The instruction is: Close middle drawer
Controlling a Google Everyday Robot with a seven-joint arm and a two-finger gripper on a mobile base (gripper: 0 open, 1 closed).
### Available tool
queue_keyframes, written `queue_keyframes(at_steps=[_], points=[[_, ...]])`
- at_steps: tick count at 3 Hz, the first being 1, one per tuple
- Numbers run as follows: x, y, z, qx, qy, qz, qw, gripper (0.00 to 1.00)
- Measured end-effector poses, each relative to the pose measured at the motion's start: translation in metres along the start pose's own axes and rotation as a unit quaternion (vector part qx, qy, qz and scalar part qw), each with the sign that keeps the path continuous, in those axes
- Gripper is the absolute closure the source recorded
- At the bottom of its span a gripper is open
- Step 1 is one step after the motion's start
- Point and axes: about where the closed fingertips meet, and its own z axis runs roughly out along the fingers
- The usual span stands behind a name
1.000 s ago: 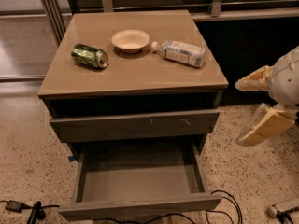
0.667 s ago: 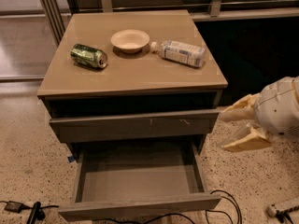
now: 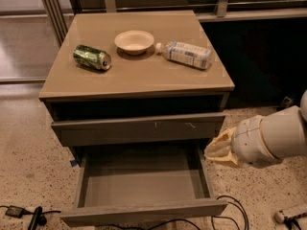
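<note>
The middle drawer [image 3: 144, 210] is pulled far out at the bottom of the grey-brown cabinet. Its plain flat front faces me and its shallow grey box interior [image 3: 141, 181] holds nothing. My gripper [image 3: 218, 150], tan-tipped on a white wrist, hangs just right of the cabinet. It is beside the open drawer's right wall, at about the height of the scratched drawer front [image 3: 139, 128] above. It holds nothing that I can see.
On the cabinet top [image 3: 139, 80] lie a green can [image 3: 92, 57], a pale bowl [image 3: 134, 41] and a plastic bottle [image 3: 184, 54] on its side. Black cables [image 3: 230, 210] trail on the speckled floor by the drawer's front right corner. A dark wall lies to the right.
My gripper has moved down and a little left, from out at the right edge to close beside the cabinet's right side. The drawer has not moved.
</note>
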Motion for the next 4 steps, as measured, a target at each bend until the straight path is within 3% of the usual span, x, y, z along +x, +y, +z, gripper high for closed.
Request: queue_keyframes(at_steps=[2,3,4], points=[[0.000,0.002,0.006,0.008,0.009,-0.003,0.9999,1.00],[0.013,0.018,0.050,-0.007,0.034,0.009,0.9993,1.00],[0.042,0.035,0.097,-0.012,0.046,0.035,0.9982,1.00]])
